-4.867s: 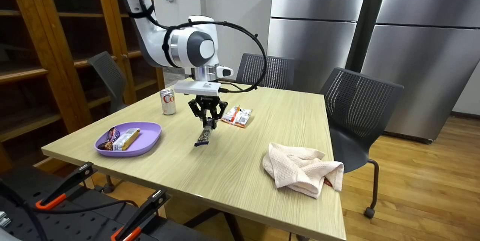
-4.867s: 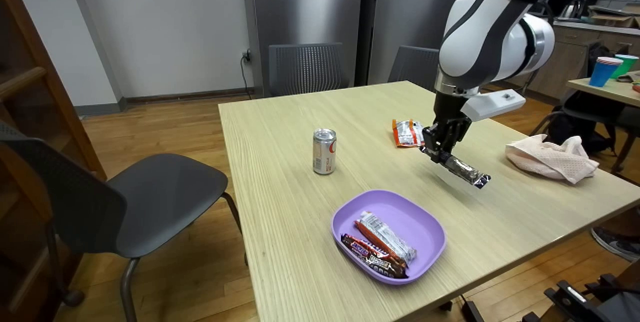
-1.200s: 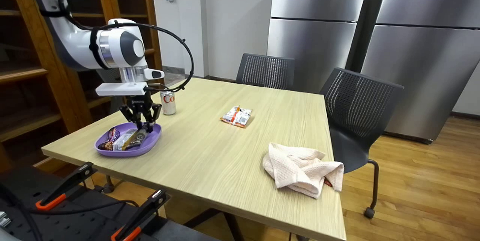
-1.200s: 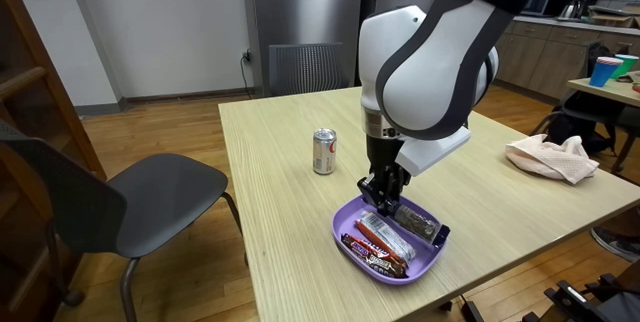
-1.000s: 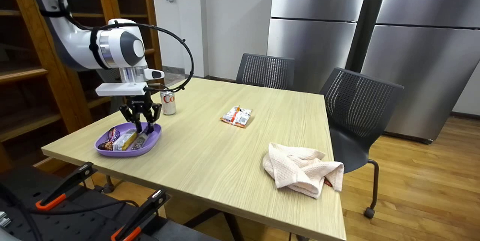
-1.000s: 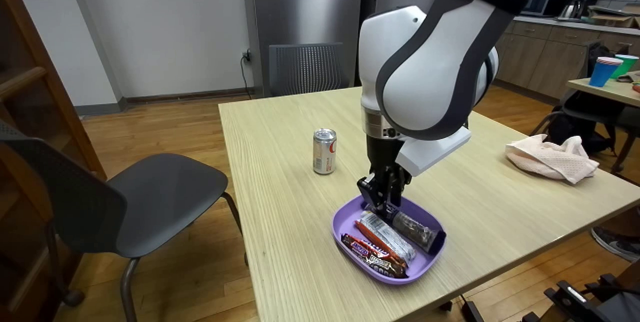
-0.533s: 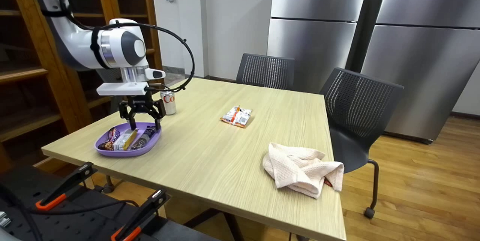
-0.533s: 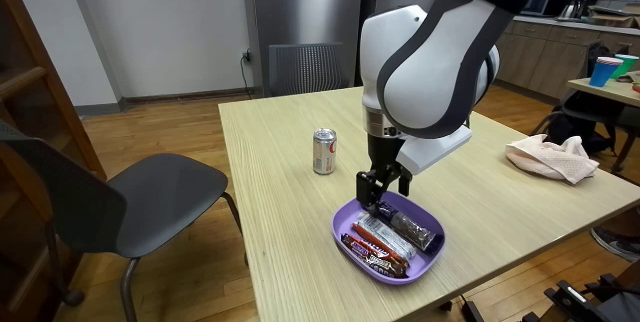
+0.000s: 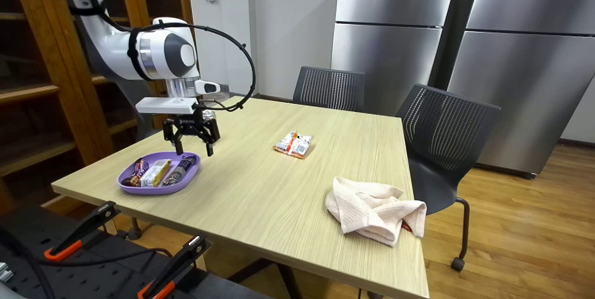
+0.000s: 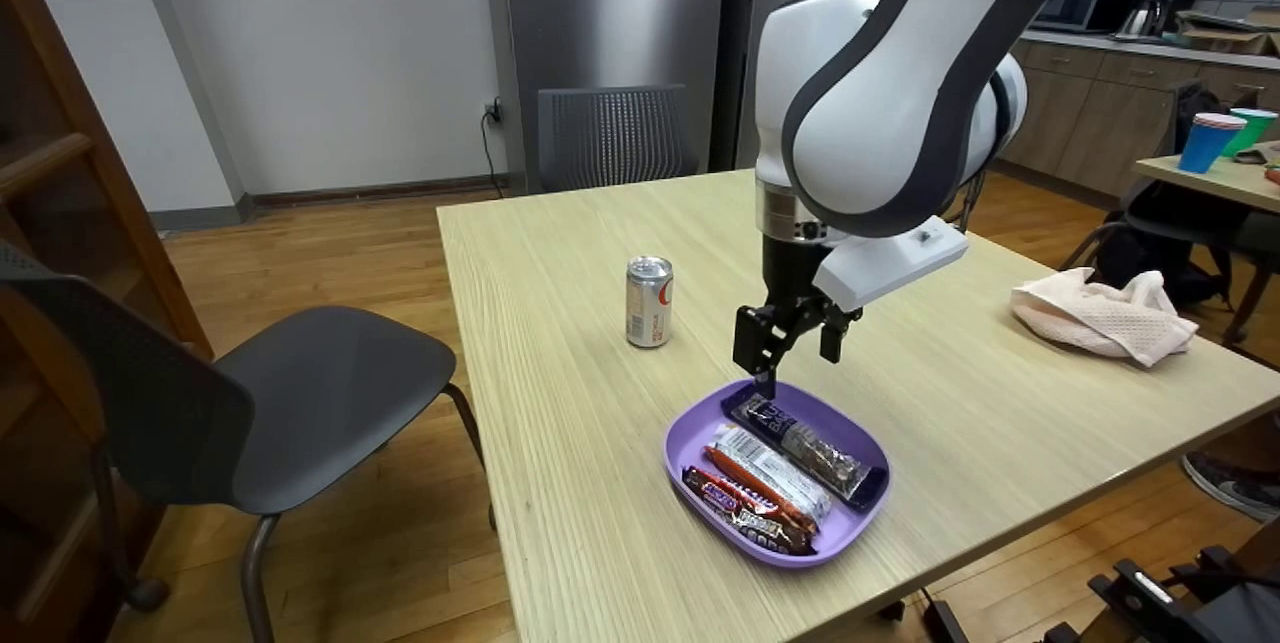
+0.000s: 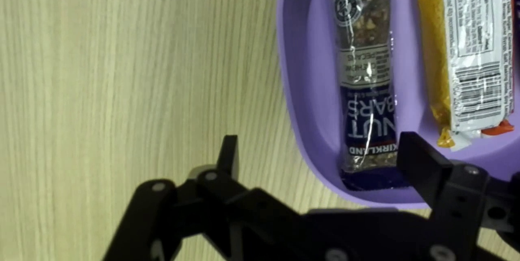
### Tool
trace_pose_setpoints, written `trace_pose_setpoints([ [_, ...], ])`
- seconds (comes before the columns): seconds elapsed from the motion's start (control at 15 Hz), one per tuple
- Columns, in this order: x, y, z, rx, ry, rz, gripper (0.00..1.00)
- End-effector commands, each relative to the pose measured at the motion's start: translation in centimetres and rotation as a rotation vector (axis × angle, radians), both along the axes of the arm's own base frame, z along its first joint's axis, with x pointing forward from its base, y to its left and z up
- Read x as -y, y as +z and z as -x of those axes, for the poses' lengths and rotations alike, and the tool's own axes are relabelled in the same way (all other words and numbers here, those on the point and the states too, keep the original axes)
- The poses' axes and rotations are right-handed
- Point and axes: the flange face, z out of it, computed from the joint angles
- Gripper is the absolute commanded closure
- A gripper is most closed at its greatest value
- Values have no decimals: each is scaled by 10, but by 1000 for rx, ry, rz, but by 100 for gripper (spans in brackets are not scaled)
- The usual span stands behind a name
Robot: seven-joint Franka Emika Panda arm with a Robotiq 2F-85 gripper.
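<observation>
My black gripper (image 9: 195,152) stands open just above the far rim of a purple plate (image 10: 850,523), with nothing between its fingers. A nut bar (image 11: 367,66) in a clear and dark blue wrapper lies in the plate, just below the gripper in the wrist view. One finger (image 11: 422,163) overlaps the bar's end in that view, while the opposite finger (image 11: 228,155) is over bare table. Beside the nut bar lie a white and yellow wrapped bar (image 10: 770,473) and a dark brown and purple wrapped bar (image 9: 135,172).
A silver soda can (image 10: 649,303) stands on the table near the plate, mostly hidden behind the gripper in an exterior view. A white and orange snack packet (image 9: 294,144) lies mid-table. A pale pink cloth (image 9: 374,210) is bunched near an edge. Chairs (image 9: 446,150) surround the table.
The gripper carried the nut bar over to the plate, then opened and let it go there. Since then it has risen and shifted slightly off the plate, leaving the bar behind.
</observation>
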Motion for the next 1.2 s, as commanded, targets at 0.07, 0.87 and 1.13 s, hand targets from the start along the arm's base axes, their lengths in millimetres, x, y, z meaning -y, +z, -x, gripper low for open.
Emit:
trace_pose_setpoints([
  [0.07,36,18,-3,13,-63,-2,0],
  [0.87,133,30,-10,36,-203,32,0],
  [1.13,163,31,-9,37,-253,48,0],
])
